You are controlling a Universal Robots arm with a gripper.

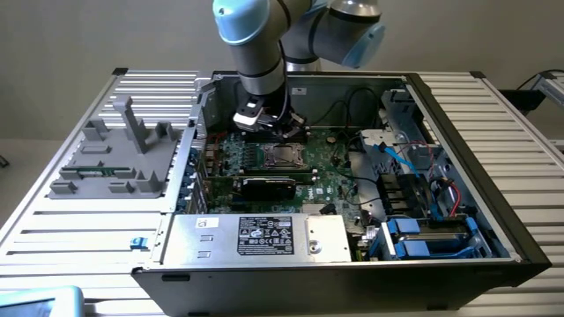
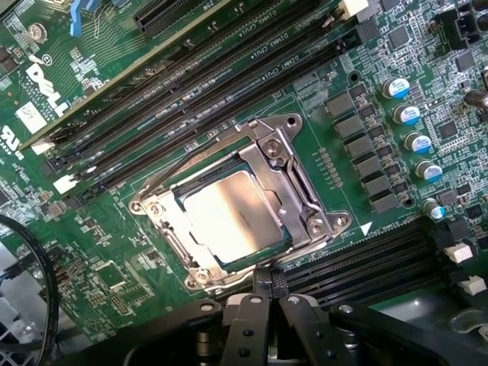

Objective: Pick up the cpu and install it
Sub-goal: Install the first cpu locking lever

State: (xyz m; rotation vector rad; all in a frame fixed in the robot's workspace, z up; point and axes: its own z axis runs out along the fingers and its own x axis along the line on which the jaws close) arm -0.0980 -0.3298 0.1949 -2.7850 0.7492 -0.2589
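Shows the cpu (image 2: 232, 221) lying flat, shiny grey face up, seated in the socket (image 2: 293, 164) on the green motherboard (image 2: 99, 252). Being square, offers no longer side to speak of. Sits with edges parallel to the socket's metal frame and ringed by it on every side. Appears in the wrist view turned at a slant together with that frame, with a faint printed line near one edge of the lid. Runs alongside rows of black memory slots (image 2: 191, 84) on two opposite sides of the socket.

In the exterior view, puts the same chip (image 1: 284, 156) at the middle of the frame, deep inside the open computer case (image 1: 458, 139), with a labelled metal box (image 1: 255, 234) lower in the frame. Shows a grey plastic holder (image 1: 115, 158) on the slatted desk (image 1: 79, 231) at the exterior view's left.

Has the claw (image 2: 268, 280) pressed fully shut, fingertips together, gripping nothing. Holds the tips just beside the frame's rim and clear of the lid itself; touching the rim or not, impossible to tell.

Has the arm (image 1: 260, 66) hanging from the top centre of the exterior view, blue-capped joints bent above the case. Points the last grey segment down at a slight tilt, with the black claw body just above the socket.
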